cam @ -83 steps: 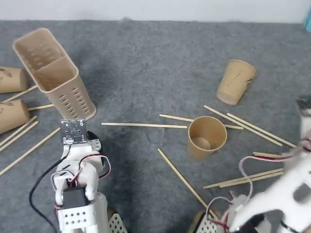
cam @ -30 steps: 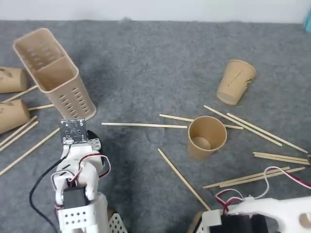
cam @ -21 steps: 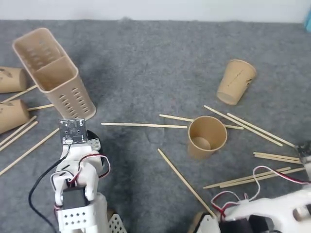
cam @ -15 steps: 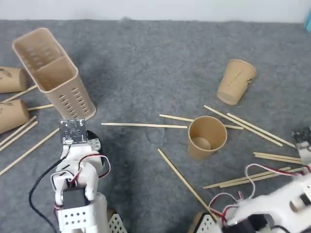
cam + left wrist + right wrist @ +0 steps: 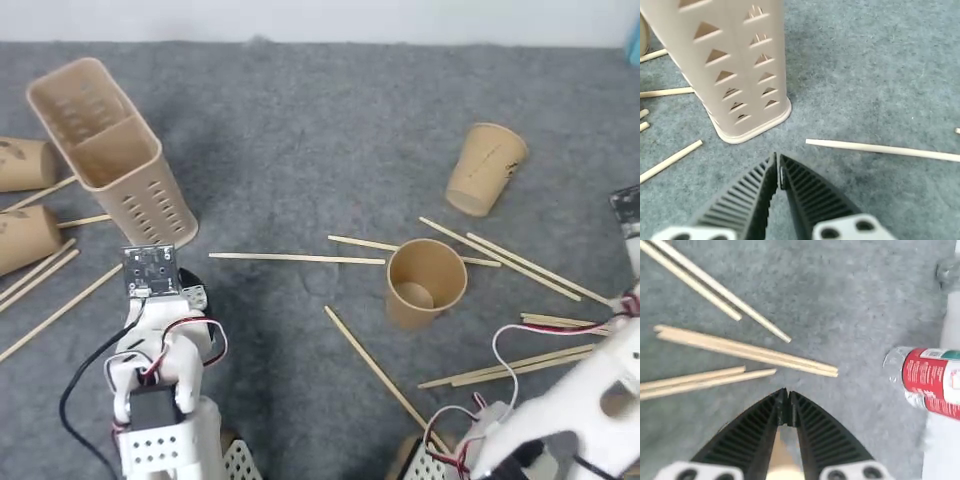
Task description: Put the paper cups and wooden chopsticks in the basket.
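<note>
Chopsticks (image 5: 747, 353) lie just ahead of your right gripper (image 5: 785, 399), their long axis running across its closed, empty tips. That gripper is nearer them than the left gripper (image 5: 777, 166); the basket (image 5: 112, 150) stands well apart.

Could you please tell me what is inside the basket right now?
In the basket, two compartments split by a divider show bare slotted inner walls; nothing pokes out above the rim. Its floor is covered by the walls.

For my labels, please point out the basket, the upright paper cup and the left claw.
basket (image 5: 150, 210), high view, side wall
upright paper cup (image 5: 416, 314), high view, outer wall
left claw (image 5: 778, 159), left wrist view, between tips
</note>
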### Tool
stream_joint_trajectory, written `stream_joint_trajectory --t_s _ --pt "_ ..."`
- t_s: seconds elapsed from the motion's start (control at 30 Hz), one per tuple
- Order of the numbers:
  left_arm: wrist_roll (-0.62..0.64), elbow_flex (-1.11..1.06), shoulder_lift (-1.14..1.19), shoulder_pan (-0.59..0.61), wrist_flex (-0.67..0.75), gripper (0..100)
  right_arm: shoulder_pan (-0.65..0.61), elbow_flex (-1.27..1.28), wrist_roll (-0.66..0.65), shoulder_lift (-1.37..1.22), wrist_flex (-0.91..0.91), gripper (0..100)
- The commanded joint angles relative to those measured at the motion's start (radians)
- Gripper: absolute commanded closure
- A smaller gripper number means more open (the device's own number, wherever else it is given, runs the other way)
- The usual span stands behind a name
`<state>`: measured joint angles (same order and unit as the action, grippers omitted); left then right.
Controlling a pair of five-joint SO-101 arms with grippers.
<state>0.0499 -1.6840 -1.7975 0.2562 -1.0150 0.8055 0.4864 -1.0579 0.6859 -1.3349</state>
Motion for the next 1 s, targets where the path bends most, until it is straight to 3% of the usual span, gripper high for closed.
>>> stream_joint_trajectory --t_s 0.0,0.2,0.5,0.97 --pt "-0.009 0.004 -0.017 0.008 0.021 99 0.033 -0.199 0.014 0.021 -0.260 98.4" --pt "-0.009 0.004 -0.017 0.008 0.021 99 0.194 -0.255 -0.114 0.021 -0.334 82.1" --pt "-0.009 0.004 -0.017 0.008 0.021 99 0.430 -0.186 -0.365 0.019 -0.308 81.7" --pt "-0.009 0.002 -0.017 0.008 0.021 99 0.495 0.338 -0.397 0.019 0.302 81.9"
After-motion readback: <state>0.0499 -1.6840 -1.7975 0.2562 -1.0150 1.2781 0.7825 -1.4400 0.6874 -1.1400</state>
